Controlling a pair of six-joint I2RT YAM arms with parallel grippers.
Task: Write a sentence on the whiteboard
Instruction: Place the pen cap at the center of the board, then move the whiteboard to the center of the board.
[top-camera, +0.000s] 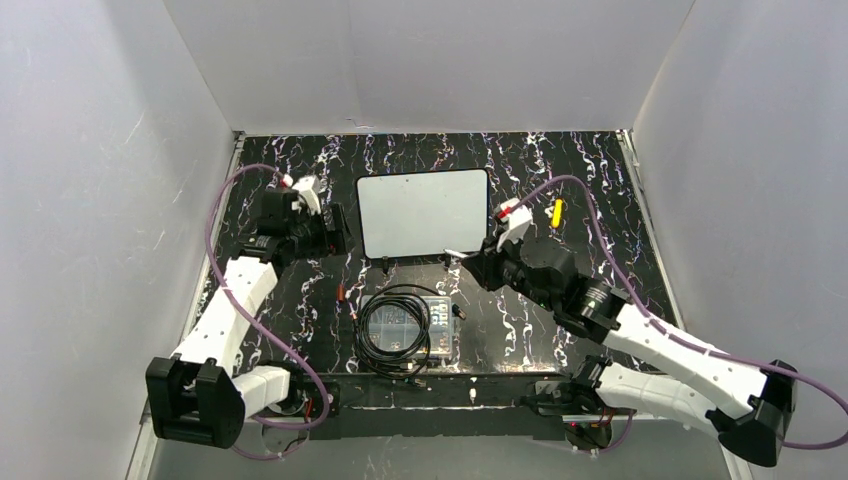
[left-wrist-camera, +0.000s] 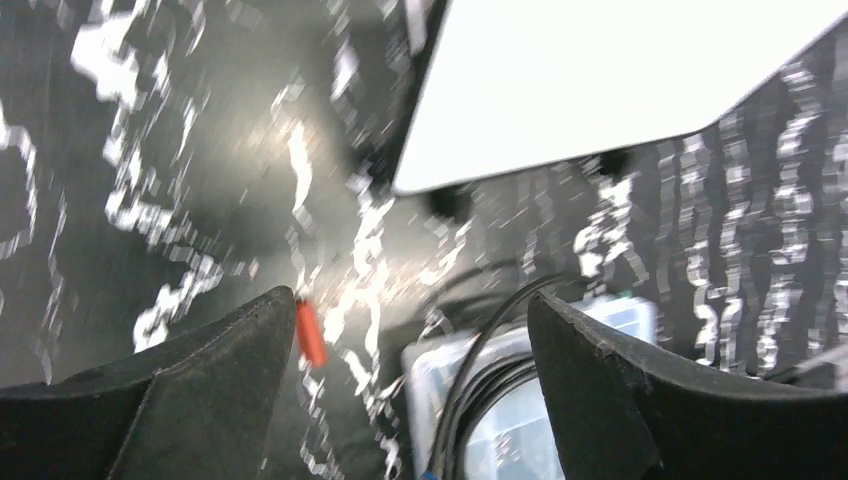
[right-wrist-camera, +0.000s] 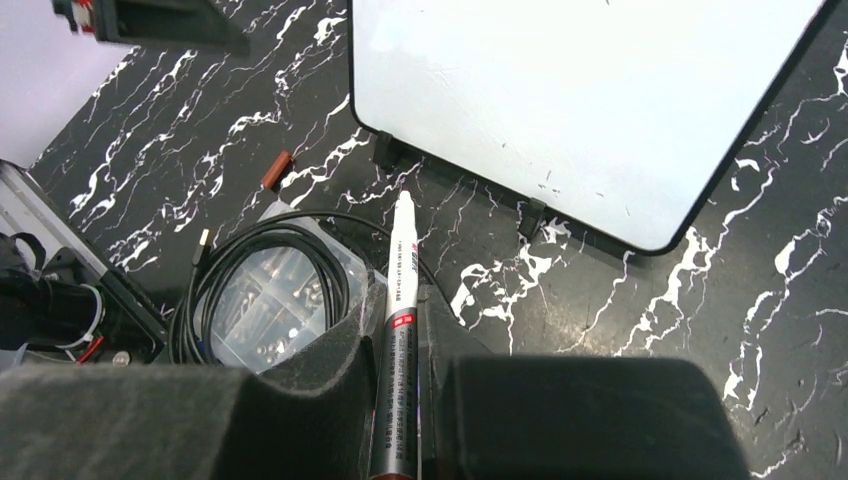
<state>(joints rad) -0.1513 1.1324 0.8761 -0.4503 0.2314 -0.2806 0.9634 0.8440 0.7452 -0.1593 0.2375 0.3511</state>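
The whiteboard (top-camera: 422, 212) lies on the black marbled table, its white face bare apart from faint specks; no sentence shows on it. It also shows in the left wrist view (left-wrist-camera: 600, 80) and the right wrist view (right-wrist-camera: 580, 100). My right gripper (top-camera: 482, 262) (right-wrist-camera: 402, 310) is shut on a silver-and-white marker (right-wrist-camera: 403, 240), whose tip points at the board's near edge between its two black feet and is short of it. My left gripper (top-camera: 335, 230) (left-wrist-camera: 410, 300) is open and empty, just left of the board.
A clear plastic box (top-camera: 405, 330) (right-wrist-camera: 265, 300) with a coiled black cable sits in front of the board. A small red piece (top-camera: 341, 292) (left-wrist-camera: 310, 333) lies left of it. A yellow piece (top-camera: 557, 212) lies right of the board. White walls enclose the table.
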